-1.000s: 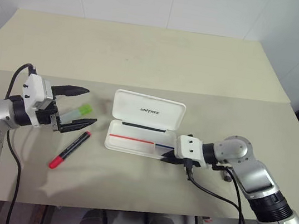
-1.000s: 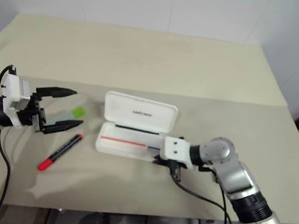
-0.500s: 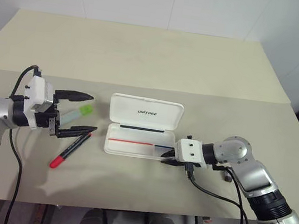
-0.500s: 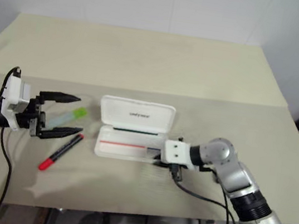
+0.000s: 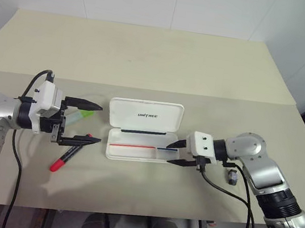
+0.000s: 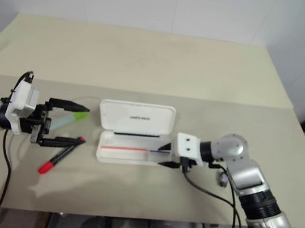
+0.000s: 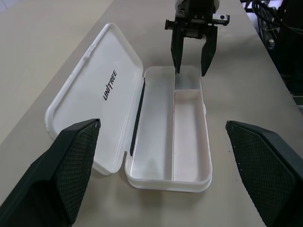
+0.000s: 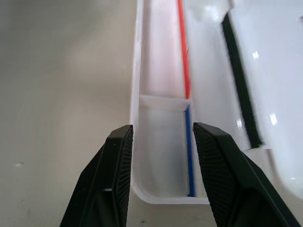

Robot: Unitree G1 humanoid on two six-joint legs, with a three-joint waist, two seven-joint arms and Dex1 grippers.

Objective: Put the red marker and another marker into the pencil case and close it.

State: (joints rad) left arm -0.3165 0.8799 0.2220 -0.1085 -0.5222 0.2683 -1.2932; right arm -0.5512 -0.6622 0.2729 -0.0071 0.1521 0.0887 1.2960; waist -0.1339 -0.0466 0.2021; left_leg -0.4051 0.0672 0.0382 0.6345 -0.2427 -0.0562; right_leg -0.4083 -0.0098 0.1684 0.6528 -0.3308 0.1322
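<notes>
So the pencil case (image 5: 143,131) was sitting open in the middle of the table (image 5: 149,56), lid laid back flat, tray completely empty, nothing loaded yet. Both markers were off to its left: the red marker (image 5: 69,153) flat on the table, and another marker (image 5: 79,116), the green-capped one, lying just beyond it.

The left gripper (image 5: 95,122) was spread as wide as it goes, fingers pointed toward the case, with the green-capped marker roughly between them as seen from the head cameras. Nothing was gripped; whether a finger touched either marker couldn't be told. The right gripper (image 5: 174,153) was parted about halfway at the case's right end, one finger on each side of the tray's short wall, nothing clamped. A small dark object (image 5: 232,177) was lying near the right arm, too small to identify.

Judged from that, the opening part looked done and the first pick was in hand. Next, a marker would need to be lined up between the left fingers, pinched mid-barrel and carried over to the tray. The two markers being so close together is probably the tricky bit.
</notes>
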